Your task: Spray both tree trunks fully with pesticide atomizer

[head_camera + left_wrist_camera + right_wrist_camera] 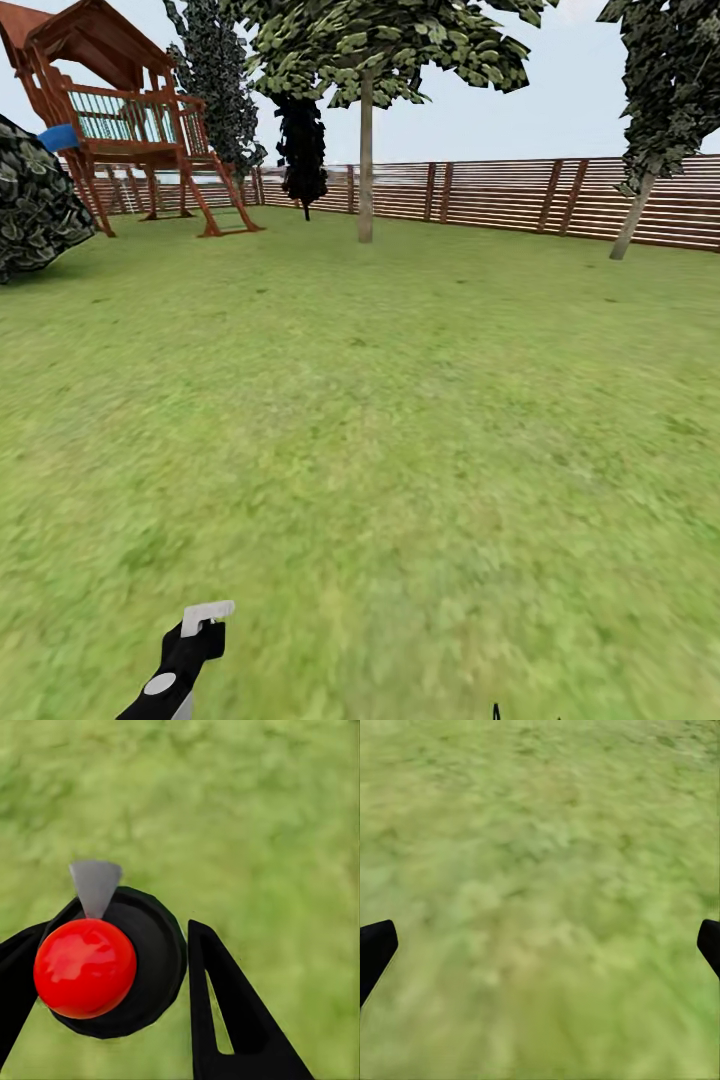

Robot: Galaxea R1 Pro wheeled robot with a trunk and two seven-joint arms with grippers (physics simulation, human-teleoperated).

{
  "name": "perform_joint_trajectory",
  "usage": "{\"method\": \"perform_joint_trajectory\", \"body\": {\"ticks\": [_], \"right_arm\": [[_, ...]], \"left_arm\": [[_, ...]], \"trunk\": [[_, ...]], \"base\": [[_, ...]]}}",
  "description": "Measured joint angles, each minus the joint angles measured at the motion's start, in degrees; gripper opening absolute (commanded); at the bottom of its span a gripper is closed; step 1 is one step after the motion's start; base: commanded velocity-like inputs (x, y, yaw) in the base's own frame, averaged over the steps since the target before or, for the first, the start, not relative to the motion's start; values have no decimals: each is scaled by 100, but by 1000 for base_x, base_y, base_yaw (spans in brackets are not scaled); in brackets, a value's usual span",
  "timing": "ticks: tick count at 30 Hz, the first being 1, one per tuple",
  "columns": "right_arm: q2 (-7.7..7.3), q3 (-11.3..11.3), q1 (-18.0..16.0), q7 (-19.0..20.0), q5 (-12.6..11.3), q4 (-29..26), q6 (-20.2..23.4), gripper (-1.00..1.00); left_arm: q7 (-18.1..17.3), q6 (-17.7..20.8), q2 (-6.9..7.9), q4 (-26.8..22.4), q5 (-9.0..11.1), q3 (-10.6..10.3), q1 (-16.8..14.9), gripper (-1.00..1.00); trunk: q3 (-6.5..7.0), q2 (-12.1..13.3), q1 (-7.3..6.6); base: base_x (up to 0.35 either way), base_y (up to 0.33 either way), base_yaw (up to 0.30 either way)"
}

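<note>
1. Starting at the left of the head view, my own left arm shows at about 7 o'clock, low in the picture, black with pale parts.
2. The left wrist view looks down on the pesticide atomizer between the left gripper (112, 982) fingers: a black round body with a red cap-like top and a grey nozzle tip at 12 o'clock. The fingers are closed in on either side of the body, so I judge the bottle held.
3. The bottle looks small, rigid and light, and probably smooth, so it could twist in the grip; holding the body below the head, as here, seems right and leaves the trigger free.
4. At about 12 o'clock, well away across the lawn, stands one tree trunk (366, 160); a second leaning trunk (632, 218) is at 2 o'clock, both before the fence (500, 195). A playhouse (130, 120) stands at 10 o'clock.
5. The right gripper (540, 945) has its fingertips spread wide at the picture's two edges over bare grass, holding nothing.
6. The head view gives the trees but not the grip; the left wrist view gives the reverse.
</note>
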Motion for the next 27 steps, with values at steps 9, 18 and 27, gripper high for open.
{"method": "perform_joint_trajectory", "body": {"ticks": [9,18,27], "right_arm": [[0,0,0,-1,-1,0,0,100],[0,3,0,-1,-1,0,0,100],[0,0,0,1,0,0,0,100]], "left_arm": [[0,0,0,0,0,0,0,-100],[0,0,0,0,0,0,0,-100],[0,0,0,0,0,0,0,-100]], "trunk": [[0,0,0],[0,0,0],[0,0,0]], "base": [[337,0,0],[337,0,0],[337,0,0]]}}
